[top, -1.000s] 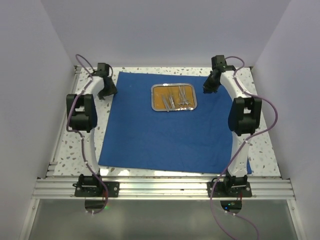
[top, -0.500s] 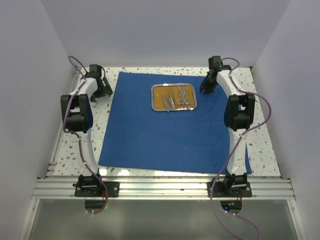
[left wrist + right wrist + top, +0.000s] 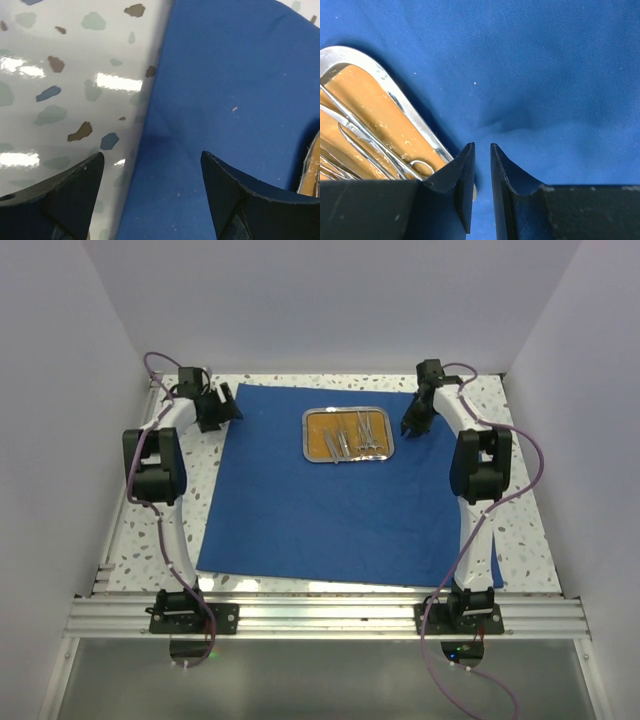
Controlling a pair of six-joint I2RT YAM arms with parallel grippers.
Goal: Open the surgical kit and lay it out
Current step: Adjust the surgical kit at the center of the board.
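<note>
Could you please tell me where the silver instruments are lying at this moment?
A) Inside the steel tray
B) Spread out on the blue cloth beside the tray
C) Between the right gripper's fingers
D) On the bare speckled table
A: the silver instruments all lie together inside the steel tray, which sits near the far edge of the opened blue cloth.

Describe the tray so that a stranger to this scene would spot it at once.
A royal-blue cloth covers most of the speckled table. Near its far edge sits the tray: a rounded steel rectangle with an orange-brown floor, the only object lying on the cloth, holding thin silver instruments.
</note>
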